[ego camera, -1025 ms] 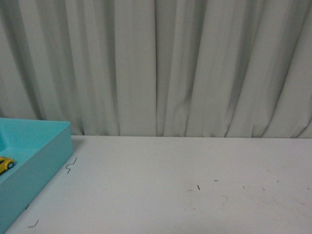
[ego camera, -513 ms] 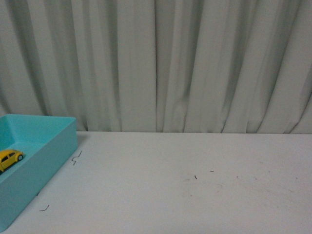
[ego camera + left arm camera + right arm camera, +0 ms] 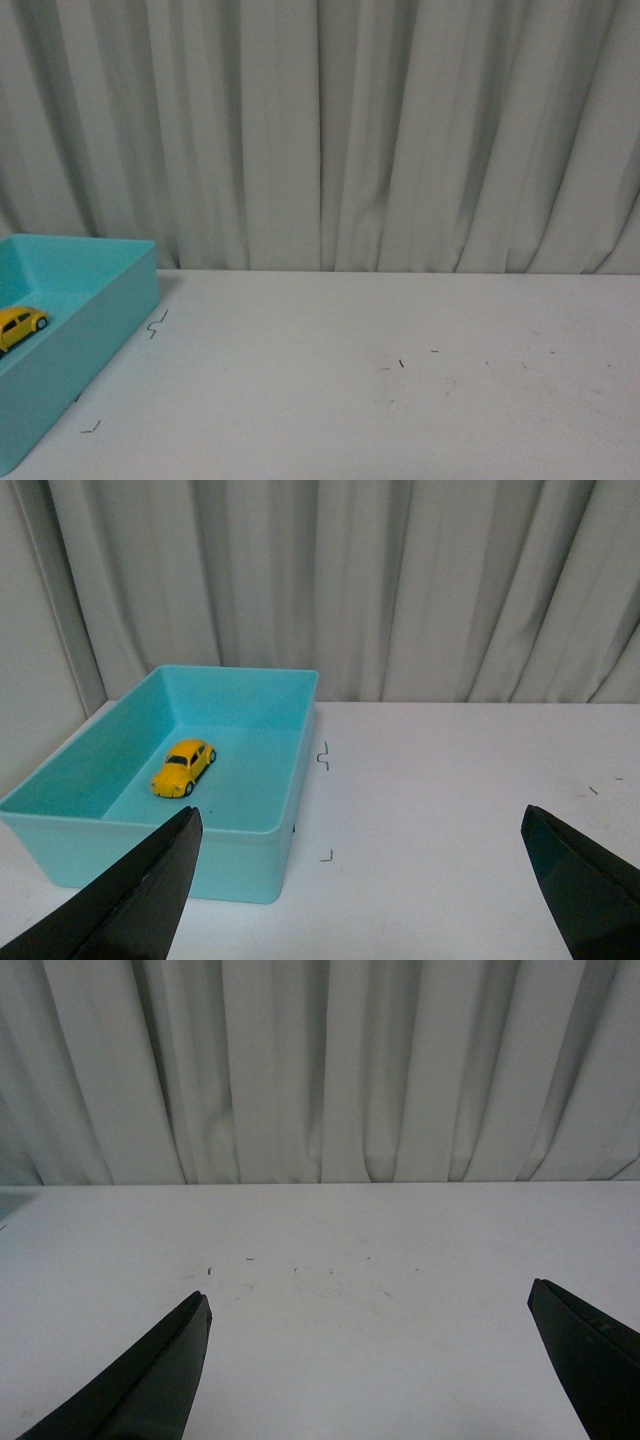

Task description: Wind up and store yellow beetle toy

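Observation:
The yellow beetle toy (image 3: 20, 324) sits on its wheels inside the turquoise box (image 3: 110, 310) at the table's left edge. It also shows in the left wrist view (image 3: 184, 766), on the floor of the box (image 3: 250, 855). My left gripper (image 3: 360, 880) is open and empty, held back from the box over the white table. My right gripper (image 3: 368, 1360) is open and empty over bare table. Neither arm shows in the front view.
A white table (image 3: 400, 400) with small dark scuff marks (image 3: 401, 363) runs to a pale pleated curtain (image 3: 320, 130) at the back. A pale wall panel (image 3: 30, 680) stands beside the box in the left wrist view.
Between one second ago and half a second ago the front view shifted, so the box and toy appear further right and higher. Since then nothing has moved.

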Robot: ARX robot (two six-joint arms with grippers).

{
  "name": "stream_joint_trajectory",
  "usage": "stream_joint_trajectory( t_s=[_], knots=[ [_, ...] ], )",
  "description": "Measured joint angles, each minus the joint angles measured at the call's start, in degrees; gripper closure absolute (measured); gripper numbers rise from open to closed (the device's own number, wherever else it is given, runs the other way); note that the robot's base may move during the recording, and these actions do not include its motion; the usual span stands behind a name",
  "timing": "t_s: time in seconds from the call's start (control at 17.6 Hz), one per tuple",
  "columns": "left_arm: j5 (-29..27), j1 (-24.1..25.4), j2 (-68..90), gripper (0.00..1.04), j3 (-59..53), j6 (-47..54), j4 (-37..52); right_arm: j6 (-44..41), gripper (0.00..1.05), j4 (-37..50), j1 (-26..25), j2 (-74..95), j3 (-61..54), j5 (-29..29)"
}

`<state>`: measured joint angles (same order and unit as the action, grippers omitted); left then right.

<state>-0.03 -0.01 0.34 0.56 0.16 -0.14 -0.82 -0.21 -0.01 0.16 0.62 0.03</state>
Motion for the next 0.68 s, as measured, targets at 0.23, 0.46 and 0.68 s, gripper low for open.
stream_joint_trajectory(
  t_s=[0.23,0.46,0.68],
  knots=[
    [0.0,0.0,0.0,0.07,0.0,0.0,0.0,0.0,0.07,0.0,0.0,0.0,0.0,0.0],
    [0.0,0.0,0.0,0.07,0.0,0.0,0.2,0.0,0.07,0.2,0.0,0.0,0.0,0.0],
    [0.0,0.0,0.0,0.07,0.0,0.0,0.0,0.0,0.07,0.0,0.0,0.0,0.0,0.0]
  ],
)
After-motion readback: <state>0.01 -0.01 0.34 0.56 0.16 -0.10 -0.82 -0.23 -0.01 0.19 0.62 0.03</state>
